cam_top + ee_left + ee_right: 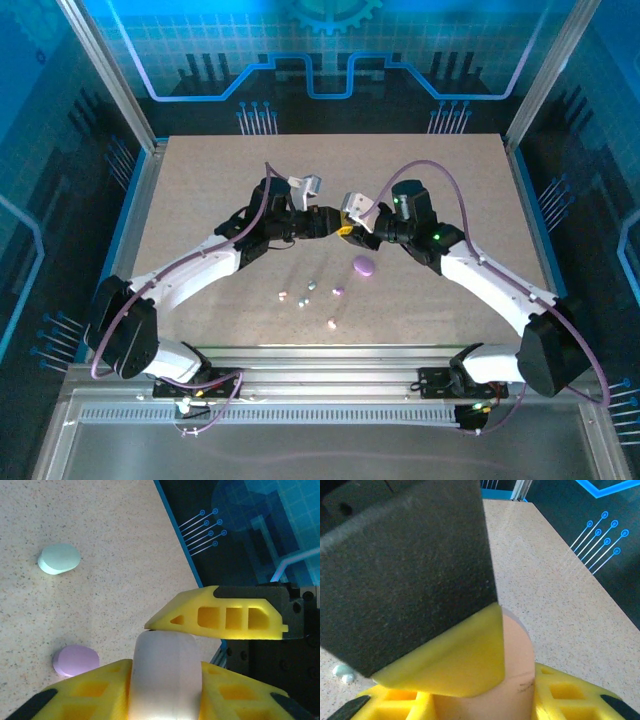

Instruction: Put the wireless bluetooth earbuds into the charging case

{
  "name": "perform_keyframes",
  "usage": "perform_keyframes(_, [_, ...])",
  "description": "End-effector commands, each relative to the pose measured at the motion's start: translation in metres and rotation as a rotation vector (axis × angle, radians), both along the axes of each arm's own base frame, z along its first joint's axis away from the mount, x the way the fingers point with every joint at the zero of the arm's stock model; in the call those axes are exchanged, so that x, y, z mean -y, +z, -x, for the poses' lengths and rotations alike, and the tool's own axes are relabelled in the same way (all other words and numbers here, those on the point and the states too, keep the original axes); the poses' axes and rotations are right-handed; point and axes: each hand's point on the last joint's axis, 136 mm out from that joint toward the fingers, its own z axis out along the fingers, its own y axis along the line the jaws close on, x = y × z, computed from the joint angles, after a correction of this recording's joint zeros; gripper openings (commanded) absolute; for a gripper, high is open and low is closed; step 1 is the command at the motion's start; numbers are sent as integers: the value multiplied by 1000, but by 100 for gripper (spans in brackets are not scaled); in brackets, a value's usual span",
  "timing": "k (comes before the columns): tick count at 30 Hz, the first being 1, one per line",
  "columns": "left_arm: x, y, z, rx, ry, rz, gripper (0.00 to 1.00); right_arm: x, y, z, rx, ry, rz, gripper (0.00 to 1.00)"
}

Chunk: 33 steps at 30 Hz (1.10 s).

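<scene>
Both grippers meet above the middle of the table, the left gripper (318, 222) facing the right gripper (340, 226). A pale pink oval charging case (165, 652) sits between the left gripper's (165, 682) yellow fingers, touching both. One of the right gripper's fingers (220, 617) lies across its top. In the right wrist view the same case (519, 655) is clamped in the right gripper (485, 700), with a left finger (450, 660) over it. Several tiny earbuds (312, 284) lie loose on the table nearer the arm bases. Two pale ones (342, 672) show at the lower left.
A purple oval case (363, 265) lies just below the right gripper, seen too as a purple oval case (75, 660) from the left wrist. A mint case (59, 559) rests farther out. The table's blue-framed edge (180, 535) runs well away from it.
</scene>
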Motion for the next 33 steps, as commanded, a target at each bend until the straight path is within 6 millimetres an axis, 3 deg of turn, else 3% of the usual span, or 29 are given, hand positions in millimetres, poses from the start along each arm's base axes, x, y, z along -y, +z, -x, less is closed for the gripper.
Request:
perform_keyframes(1, [4,5,-1,19,19,28,29,-9,16,11,81,58,-22,38])
perform_keyframes(8, [-2,10,4,54,35,42,23,-8,22,11,104,53,-36,45])
perform_keyframes(16, [0,30,5,32,36,144,24,2,37,6,199,13,-58,73])
perform_keyframes(18, [1,33,6,16,31,173,24,9,26,6,212,7,-58,77])
perform_keyframes(22, [2,45,5,-35,19,284,25,21,19,4,218,35,-81,75])
perform_keyframes(26, [4,53,9,-51,-2,319,24,28,35,3,203,71,-182,70])
perform_keyframes(33, [6,56,12,-89,-23,340,25,26,51,5,251,115,-213,66])
